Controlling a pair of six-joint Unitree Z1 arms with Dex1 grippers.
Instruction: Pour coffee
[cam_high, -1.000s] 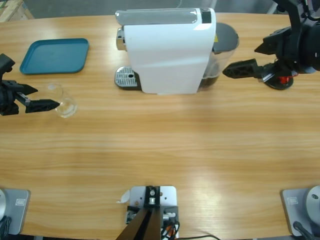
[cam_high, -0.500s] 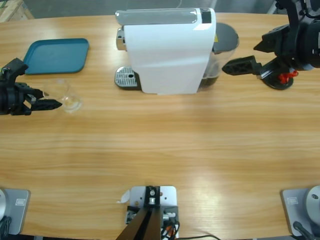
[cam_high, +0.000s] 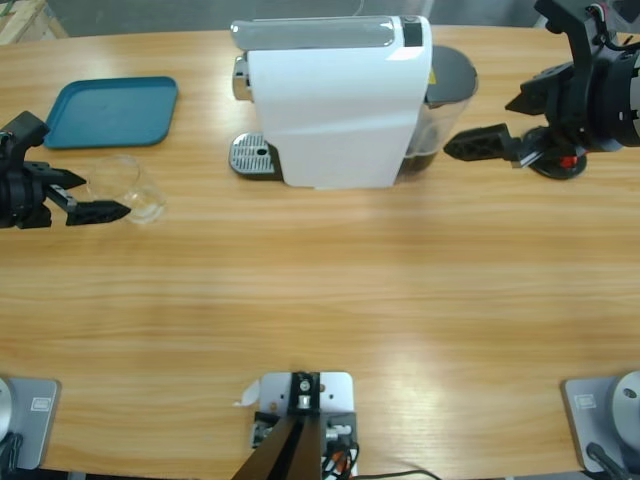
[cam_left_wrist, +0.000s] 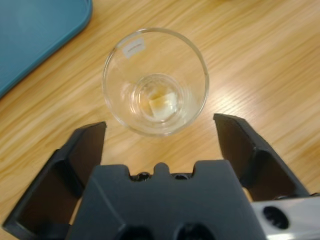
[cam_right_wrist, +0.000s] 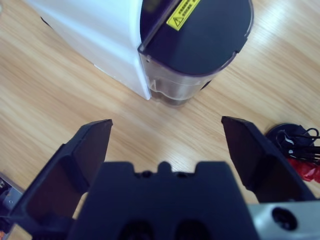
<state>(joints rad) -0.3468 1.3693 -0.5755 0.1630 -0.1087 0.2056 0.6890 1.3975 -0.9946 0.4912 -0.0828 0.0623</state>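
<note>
Left wrist view looks down past my left claw (cam_left_wrist: 159, 131), whose jaws stand wide apart with nothing between them. Just ahead of the jaw tips stands the glass (cam_left_wrist: 155, 80), upright on the table (cam_left_wrist: 260, 60), its mouth toward the camera and its long axis running straight up from the wood. It touches neither jaw. I see no dark liquid in it; only a pale yellowish patch shows at the bottom, and a small white label sits near the rim. Beyond the glass, a corner of the blue tray (cam_left_wrist: 35, 35) lies flat on the wood, near the glass but apart from it.

High view puts my left claw (cam_high: 93, 196) at the table's left edge, pointing toward the middle, with the glass (cam_high: 128, 186) at its tips and the tray (cam_high: 110, 111) behind.

My right claw (cam_right_wrist: 167, 137) also spreads wide and holds nothing. Ahead of it stands the coffee machine (cam_right_wrist: 95, 35), white, with its dark-lidded clear tank (cam_right_wrist: 197, 45) nearest me, a yellow warning sticker on the lid. High view shows that claw (cam_high: 492, 131) by the machine's (cam_high: 335, 100) tank end, not touching. A black and red object (cam_right_wrist: 300, 150) lies beside the claw.
</note>
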